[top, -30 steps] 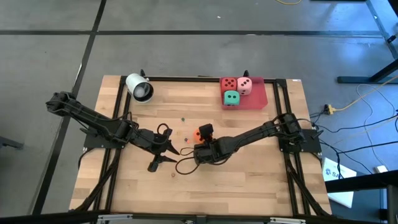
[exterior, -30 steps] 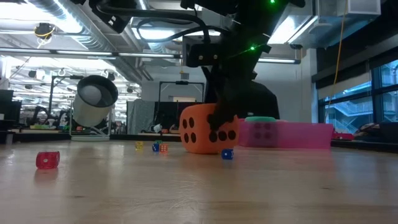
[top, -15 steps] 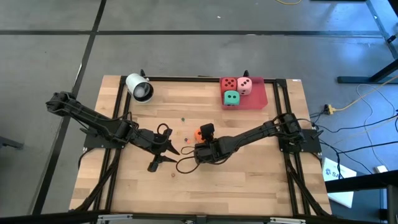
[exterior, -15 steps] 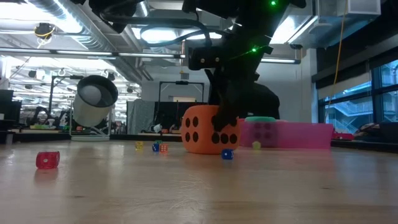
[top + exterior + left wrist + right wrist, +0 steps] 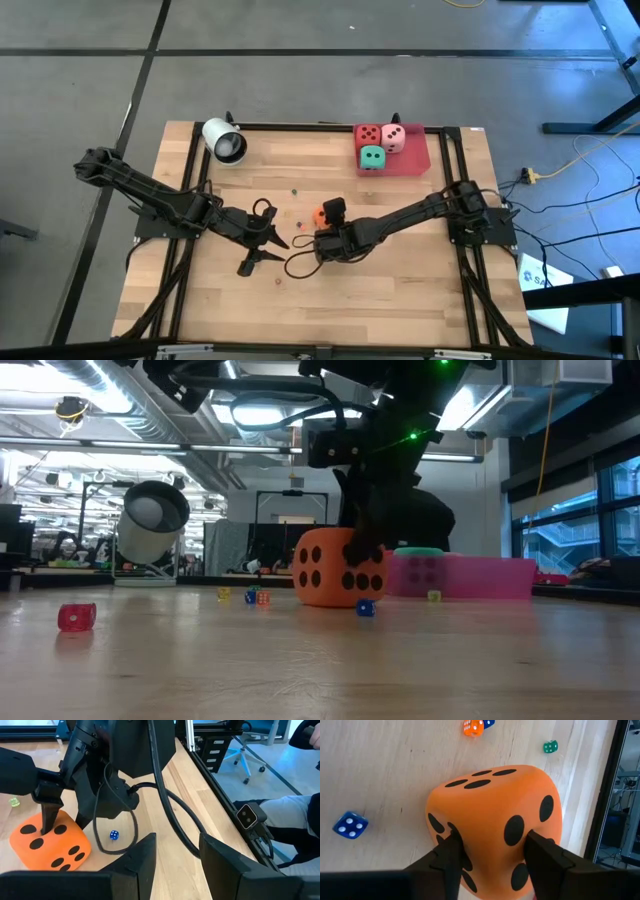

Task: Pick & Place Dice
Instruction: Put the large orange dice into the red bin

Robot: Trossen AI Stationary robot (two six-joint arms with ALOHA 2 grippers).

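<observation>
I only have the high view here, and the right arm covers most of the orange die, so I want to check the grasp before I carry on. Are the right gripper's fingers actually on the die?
Observer: Yes. In the right wrist view both fingers press into the near face of the orange die, denting it.
Operator: Is the die off the table yet?
Observer: No. The low view shows the orange die sitting on the tabletop.
Operator: Anything small close to it?
Observer: A tiny blue die lies on the wood just in front of it.
Operator: And the left gripper?
Observer: The left gripper is open, pointing toward the orange die, holding nothing.
</observation>
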